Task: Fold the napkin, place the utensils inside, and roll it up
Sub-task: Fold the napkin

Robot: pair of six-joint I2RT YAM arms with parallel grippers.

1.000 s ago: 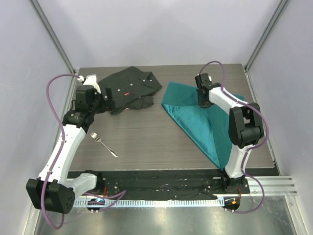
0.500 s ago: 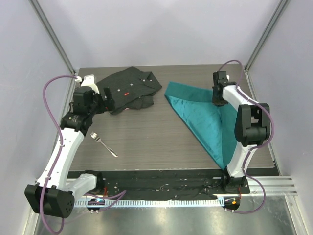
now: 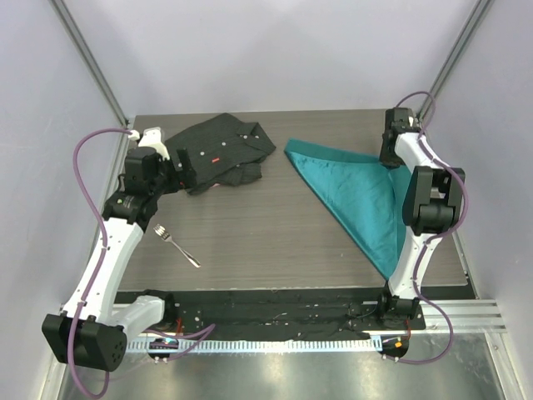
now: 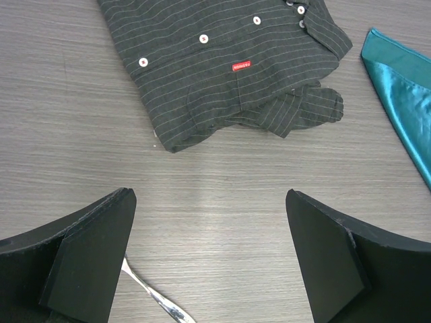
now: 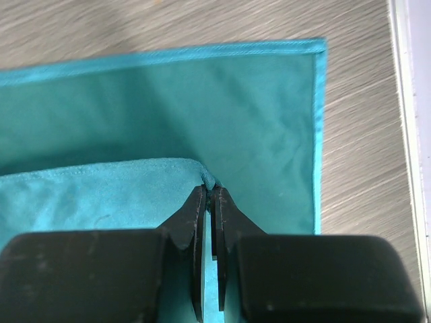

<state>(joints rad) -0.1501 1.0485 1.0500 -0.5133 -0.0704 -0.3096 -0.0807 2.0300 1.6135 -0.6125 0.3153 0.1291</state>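
Your napkin (image 3: 354,192) lies on the far right part of the table (image 3: 250,225), doubled over into a rough triangle with its long point running back toward the right arm's base. One layer sits on top of another. From the right wrist camera, the top layer's corner is held just inside the bottom layer's hemmed corner and not yet on it, so I judge the fold unfinished.

Your right gripper (image 5: 210,194) has its fingers pressed almost together on that top corner, pinching a small ridge of teal cloth. A pinch that narrow makes sense here: it takes one layer only, so the bottom one can lie flat as a target to match edges against.

The fork (image 3: 176,246) lies well apart from the napkin, on the near left of the table. It is probably left there until the cloth is flat.

Your left gripper (image 4: 209,202) hangs with its fingers spread wide and nothing between them. It is high above the table, beyond the fork and near the black shirt (image 4: 222,81), which plays no part in the task. That looks like a waiting post for the fork pickup.
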